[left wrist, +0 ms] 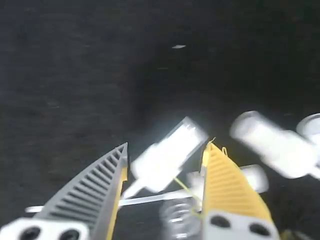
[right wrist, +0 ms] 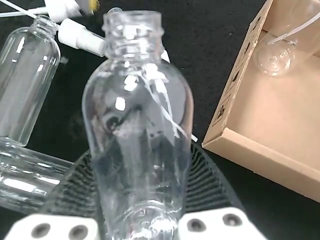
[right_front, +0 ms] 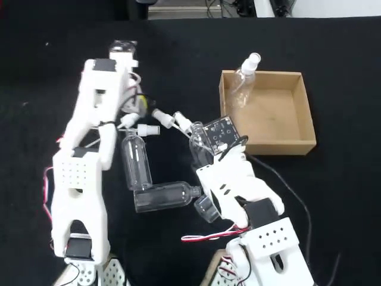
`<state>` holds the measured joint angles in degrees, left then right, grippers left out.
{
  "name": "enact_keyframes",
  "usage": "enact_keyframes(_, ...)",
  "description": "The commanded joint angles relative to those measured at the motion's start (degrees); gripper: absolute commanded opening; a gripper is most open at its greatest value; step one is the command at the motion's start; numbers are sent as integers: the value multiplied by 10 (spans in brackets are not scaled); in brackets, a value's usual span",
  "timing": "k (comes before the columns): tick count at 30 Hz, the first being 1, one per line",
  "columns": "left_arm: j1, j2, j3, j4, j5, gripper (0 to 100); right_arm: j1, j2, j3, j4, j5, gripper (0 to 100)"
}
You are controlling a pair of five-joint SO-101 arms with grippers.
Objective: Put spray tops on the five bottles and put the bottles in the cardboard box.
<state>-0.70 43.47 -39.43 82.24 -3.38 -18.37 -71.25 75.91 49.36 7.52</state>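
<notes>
My right gripper (right wrist: pixel 140 187) is shut on a clear open-necked bottle (right wrist: pixel 137 115), held upright just left of the cardboard box (right_front: pixel 268 113). Inside the box's back left corner leans a bottle with a spray top (right_front: pixel 244 80). Two uncapped bottles (right_front: pixel 136 161) (right_front: pixel 164 195) lie on the mat between the arms, and a third (right_front: pixel 205 208) lies under my right arm. My left gripper (left wrist: pixel 165 155) is open, its jaws on either side of a white spray top (left wrist: pixel 162 157). Other loose spray tops (right_front: pixel 164 117) lie beside it.
The table is covered by a black mat (right_front: pixel 333 196). Red and white cables (right_front: pixel 205 237) trail by the right arm's base. A black cable (right_front: pixel 292 190) runs from the box toward the front right.
</notes>
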Motion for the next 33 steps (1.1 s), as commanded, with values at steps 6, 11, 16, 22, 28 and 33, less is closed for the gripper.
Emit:
enact_keyframes(6, -102, -10, -22, 6, -161, 231, -3, -15, -5, -14, 1, 11)
enact_keyframes(11, -116, -10, -29, 6, -182, 231, -3, -15, -5, -14, 1, 11)
enact_keyframes(16, -109, -9, -23, 6, -196, 231, -3, -15, -4, -14, 1, 11)
enact_keyframes(22, -106, 18, -31, 4, -196, 235, -3, -15, -4, -14, 1, 11)
enact_keyframes(28, -89, 69, -87, 20, -196, 231, -3, -15, -4, -14, 1, 11)
enact_keyframes(33, -86, 89, -164, 69, -196, 230, -3, -15, -4, -14, 1, 11)
